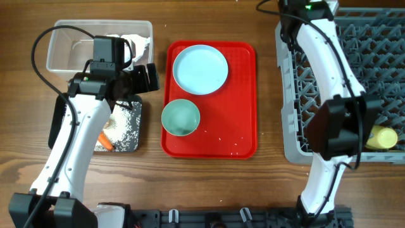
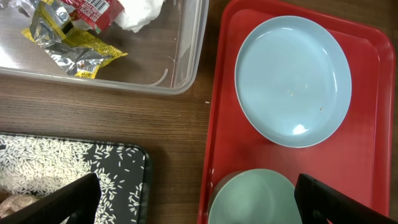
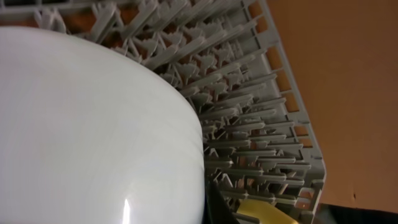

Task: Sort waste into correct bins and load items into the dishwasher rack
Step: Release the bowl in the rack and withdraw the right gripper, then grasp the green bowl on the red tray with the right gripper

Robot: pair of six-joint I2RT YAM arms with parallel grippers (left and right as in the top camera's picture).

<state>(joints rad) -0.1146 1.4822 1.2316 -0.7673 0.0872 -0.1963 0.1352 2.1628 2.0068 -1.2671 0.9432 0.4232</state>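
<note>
My left gripper (image 1: 147, 77) is open and empty, and in the left wrist view (image 2: 199, 208) its left finger shows over the black tray (image 2: 134, 155) and its right one at the teal bowl's right edge. The light-blue plate (image 1: 200, 68) and teal bowl (image 1: 181, 118) sit on the red tray (image 1: 237, 126). The clear tub (image 1: 63, 47) holds a napkin (image 2: 140, 12) and yellow, silver and red wrappers (image 2: 71, 40). The black tray (image 1: 130, 126) holds rice, a carrot piece (image 1: 105, 140) and a brown lump (image 2: 12, 202). My right gripper (image 3: 210, 194) holds a white bowl (image 3: 93, 137) over the grey rack (image 1: 373, 57).
A yellow cup (image 1: 383, 136) lies at the rack's right edge and also shows in the right wrist view (image 3: 267, 213). A few rice grains lie on the red tray's front part. My right arm stretches across the rack's left side.
</note>
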